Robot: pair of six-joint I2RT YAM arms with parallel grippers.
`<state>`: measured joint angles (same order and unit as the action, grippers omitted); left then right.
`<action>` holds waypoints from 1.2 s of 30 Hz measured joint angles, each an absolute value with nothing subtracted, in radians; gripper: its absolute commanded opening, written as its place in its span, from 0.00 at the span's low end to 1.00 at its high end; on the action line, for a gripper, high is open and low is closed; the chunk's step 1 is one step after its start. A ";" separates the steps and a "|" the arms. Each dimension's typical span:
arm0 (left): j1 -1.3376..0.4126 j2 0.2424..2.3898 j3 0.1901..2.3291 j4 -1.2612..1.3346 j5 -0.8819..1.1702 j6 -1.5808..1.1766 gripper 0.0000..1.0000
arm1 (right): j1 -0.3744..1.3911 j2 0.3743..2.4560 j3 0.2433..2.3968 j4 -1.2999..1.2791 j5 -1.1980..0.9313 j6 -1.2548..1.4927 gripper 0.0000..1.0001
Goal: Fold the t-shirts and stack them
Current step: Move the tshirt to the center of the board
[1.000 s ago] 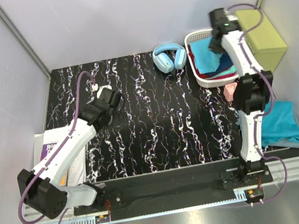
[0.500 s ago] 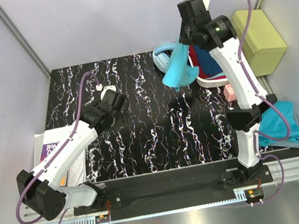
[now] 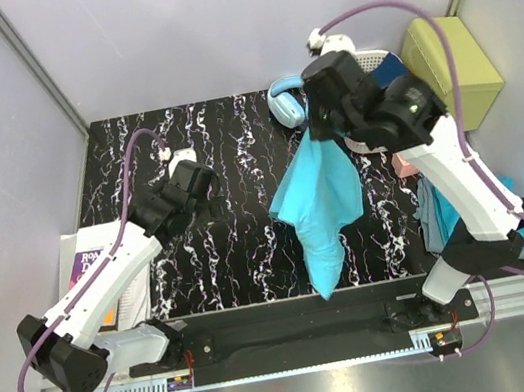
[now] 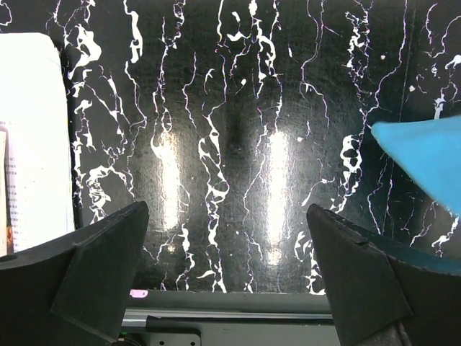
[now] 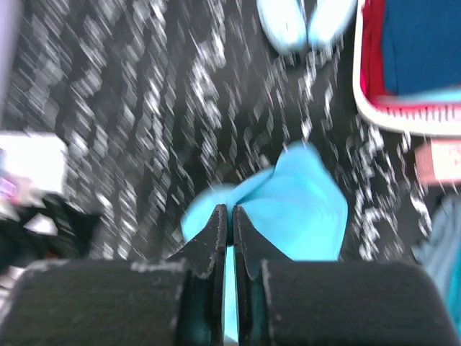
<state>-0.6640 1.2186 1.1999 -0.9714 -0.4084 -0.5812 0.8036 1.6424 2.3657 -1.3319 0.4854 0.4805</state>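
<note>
A t-shirt [image 3: 322, 190] has been lifted from the basket [image 5: 392, 121] at the far right corner of the tabletop [image 3: 234, 150] and is hung over its middle, pinched by the right gripper [image 5: 230, 213], ready for spreading, while the left gripper [image 4: 229, 238] is held spread and empty

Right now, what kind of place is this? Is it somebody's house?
Probably a robot lab, not a house. The left arm and right arm are bolted to a rail by the table, plain walls box it in, and the right gripper holds up a t-shirt.
</note>
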 measured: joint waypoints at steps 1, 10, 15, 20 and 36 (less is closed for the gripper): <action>-0.665 1.219 1.199 -0.971 -0.410 -0.584 0.99 | 0.813 1.625 2.306 -1.329 0.484 0.485 0.00; -0.672 1.219 1.182 -0.979 -0.434 -0.616 0.99 | 0.851 1.690 1.959 -1.237 0.400 0.486 0.00; -0.674 1.219 1.182 -0.980 -0.440 -0.630 0.99 | 0.851 1.782 2.000 -1.186 0.402 0.446 0.00; -0.684 1.219 1.182 -0.983 -0.447 -0.638 0.99 | 0.847 1.908 2.222 -1.191 0.410 0.407 0.00; -0.694 1.208 1.171 -0.994 -0.484 -0.637 0.99 | 0.739 2.375 2.734 -1.223 0.216 0.422 0.09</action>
<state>-0.6937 1.2076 1.1709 -0.9943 -0.4839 -0.6373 0.7387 2.3753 2.7338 -1.2232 0.2157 0.4225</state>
